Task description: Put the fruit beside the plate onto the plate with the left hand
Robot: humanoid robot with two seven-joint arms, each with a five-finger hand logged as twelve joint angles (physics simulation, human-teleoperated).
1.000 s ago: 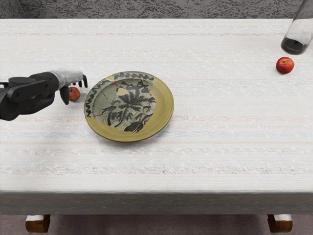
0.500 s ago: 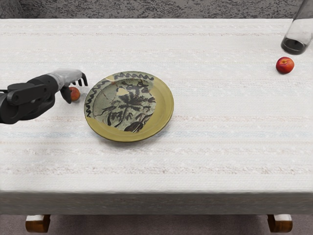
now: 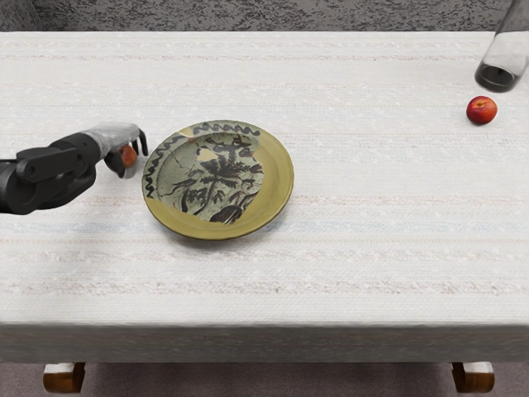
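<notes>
Grasp step: left hand (image 3: 116, 141) curled around small red fruit (image 3: 129, 154) beside olive painted ceramic plate (image 3: 283, 178); next, seemingly, a lift clearing the rim.

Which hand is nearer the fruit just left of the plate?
Left. The left hand is curled around the fruit, beside the left rim of the plate. The right hand is not in view.
</notes>
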